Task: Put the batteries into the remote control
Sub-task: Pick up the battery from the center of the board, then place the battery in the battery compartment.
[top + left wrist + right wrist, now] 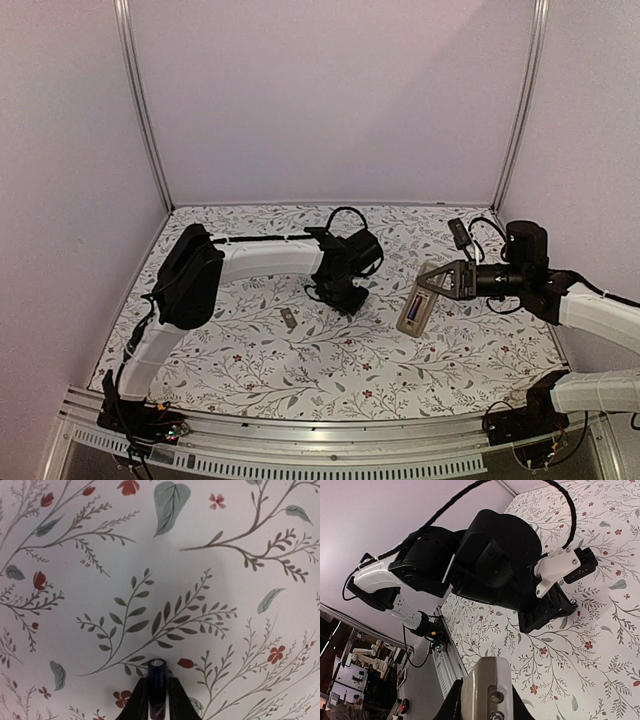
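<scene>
Battery [156,692] stands btwn the fingers [137,704] of the L claw [157,679], flanked tight on both sides, one end cap poking out past the tips; claw is closed on it. Floral surface [235,545] lies beyond the tips; wrist view doesn't show whether battery is clear of it. R claw [485,704] is clamped on the remote control [485,682], which appears held off the surface, tilted, tan-grey back toward its own cam; finer bay detail too small to read. Top view: R claw w/ remote is apart from L claw, off to its side. Small grey piece [289,318] lies on the surface on L claw's other side, away from the remote, untouched. First battery already in the remote's bay. Judgement: step in hand = pick-up of second battery, grip made. Next move calls for a lift, a carry across to R claw, battery axis lined up w/ the bay, polarity checked, then a press-in w/o slip.
</scene>
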`<action>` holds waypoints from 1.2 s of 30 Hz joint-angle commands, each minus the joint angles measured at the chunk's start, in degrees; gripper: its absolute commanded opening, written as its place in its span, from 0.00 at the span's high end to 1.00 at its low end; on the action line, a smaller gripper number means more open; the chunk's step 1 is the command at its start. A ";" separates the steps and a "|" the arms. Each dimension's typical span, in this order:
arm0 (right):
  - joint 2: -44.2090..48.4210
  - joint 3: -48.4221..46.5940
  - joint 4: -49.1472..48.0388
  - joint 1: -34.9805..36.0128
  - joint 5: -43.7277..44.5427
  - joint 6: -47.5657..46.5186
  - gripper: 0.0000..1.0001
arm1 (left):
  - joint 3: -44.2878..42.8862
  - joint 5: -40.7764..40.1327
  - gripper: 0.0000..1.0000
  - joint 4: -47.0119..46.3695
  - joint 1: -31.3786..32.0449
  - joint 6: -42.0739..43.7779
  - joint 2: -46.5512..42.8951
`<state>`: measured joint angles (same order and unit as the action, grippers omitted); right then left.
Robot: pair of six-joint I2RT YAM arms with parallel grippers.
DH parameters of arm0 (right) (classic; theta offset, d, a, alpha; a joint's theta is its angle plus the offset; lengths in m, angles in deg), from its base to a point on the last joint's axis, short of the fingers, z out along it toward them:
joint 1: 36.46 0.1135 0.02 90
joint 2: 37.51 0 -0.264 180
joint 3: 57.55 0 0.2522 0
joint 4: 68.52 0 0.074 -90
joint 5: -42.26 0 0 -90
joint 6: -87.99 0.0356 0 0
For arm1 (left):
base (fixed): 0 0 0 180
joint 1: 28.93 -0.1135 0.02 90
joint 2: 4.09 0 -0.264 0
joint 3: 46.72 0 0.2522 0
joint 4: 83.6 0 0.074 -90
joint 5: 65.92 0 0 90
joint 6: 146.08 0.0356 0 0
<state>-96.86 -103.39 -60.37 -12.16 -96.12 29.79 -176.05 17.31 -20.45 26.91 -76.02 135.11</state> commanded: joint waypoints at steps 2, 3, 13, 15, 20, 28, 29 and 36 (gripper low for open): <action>-0.80 -1.77 -0.05 -0.24 1.47 -1.01 1.00 | 7.82 0.06 0.93 -1.49 -1.86 -0.21 -5.03; -0.97 -2.03 -0.18 -0.23 1.65 -1.02 1.00 | 10.40 0.07 0.96 -3.36 -2.20 -0.06 -7.44; -5.67 -3.90 -7.29 2.00 4.40 4.24 1.00 | 34.94 4.97 1.00 -29.21 -2.44 3.32 -37.80; -7.13 -3.88 -9.46 2.70 4.84 5.46 1.00 | 38.51 8.57 1.00 -34.80 -2.28 2.79 -42.42; -10.02 -4.41 -14.84 5.11 7.00 10.10 1.00 | 41.85 10.47 0.99 -43.48 0.01 1.10 -47.29; -14.03 -5.86 -21.49 7.87 9.48 16.68 1.00 | 39.43 9.39 0.96 -46.84 4.54 0.71 -44.49; -14.30 -5.93 -21.65 7.90 9.62 17.15 1.00 | 39.07 9.28 0.96 -46.84 5.04 1.06 -44.07; -15.47 -6.05 -22.71 8.35 10.50 19.69 1.00 | 37.35 9.05 0.96 -46.89 7.53 2.84 -41.58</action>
<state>-111.40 -107.72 -80.12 -4.32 -86.96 46.97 -136.64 26.43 -66.07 32.94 -74.69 92.01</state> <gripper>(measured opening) 0.190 0.065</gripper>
